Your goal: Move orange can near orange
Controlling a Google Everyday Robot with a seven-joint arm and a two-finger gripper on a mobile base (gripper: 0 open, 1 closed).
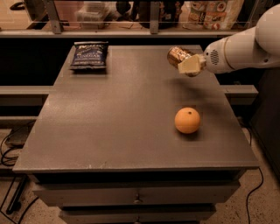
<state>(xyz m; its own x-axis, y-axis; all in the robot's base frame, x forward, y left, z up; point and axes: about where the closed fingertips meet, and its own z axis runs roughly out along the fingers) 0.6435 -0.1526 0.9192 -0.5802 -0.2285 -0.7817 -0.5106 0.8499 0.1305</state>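
Gripper [189,65]: grasping orange can [176,55], beyond the orange [187,120] | orange can: tilted, held above table [109,131], apart from the orange | chip bag [89,54]: far left of the orange

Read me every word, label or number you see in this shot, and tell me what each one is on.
Nothing reads clearly.
The chip bag: pale lettering, too blurred to read.
The orange can, held above the table at its far right by the gripper: pattern only, no legible label.
The packages on the back shelf: print too blurred to read.
The orange: no markings.
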